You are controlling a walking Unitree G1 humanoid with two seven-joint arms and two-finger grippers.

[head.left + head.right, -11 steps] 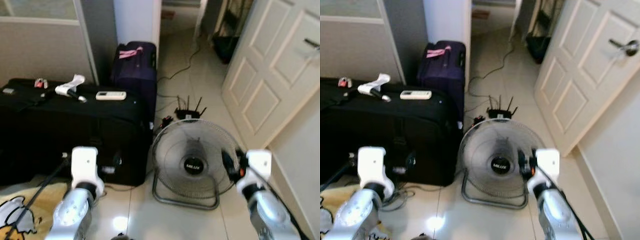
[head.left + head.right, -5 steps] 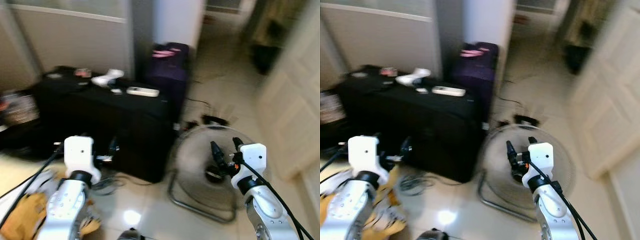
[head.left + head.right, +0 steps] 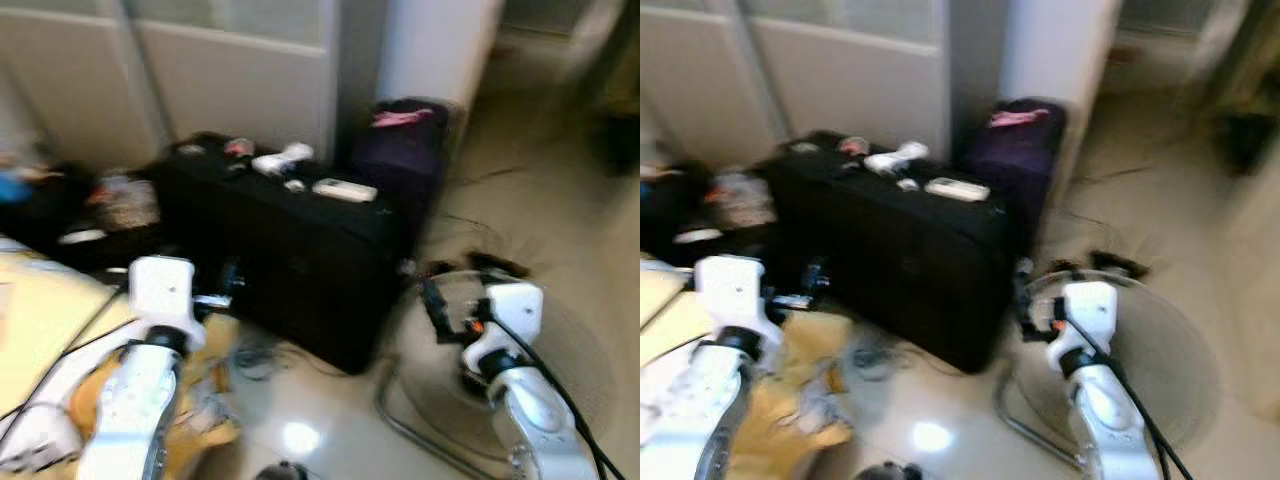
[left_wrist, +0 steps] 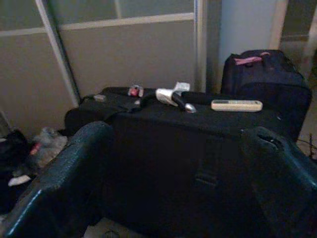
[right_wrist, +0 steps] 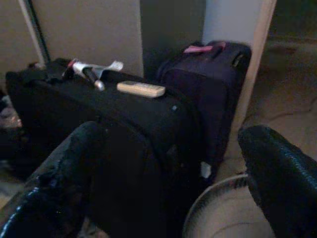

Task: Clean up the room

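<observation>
Both grippers were spread wide with nothing in them, left gripper (image 4: pixel 168 198) and right gripper (image 5: pixel 168 188) pointing at the big black suitcase (image 3: pixel 300 250). On its top sat a white remote (image 3: pixel 344 189) near the right edge, with a silver-and-white handled gadget (image 4: pixel 173 96) just beside it, toward the middle. Purple suitcase (image 3: pixel 405 150) stood behind, floor fan (image 3: pixel 1160 360) by my right arm. Felt like the looking-for-clutter stage; I'd keep turning left.

Matt black cloth suitcase (image 4: pixel 198 144), glossy tiled floor (image 3: pixel 300 430)
</observation>
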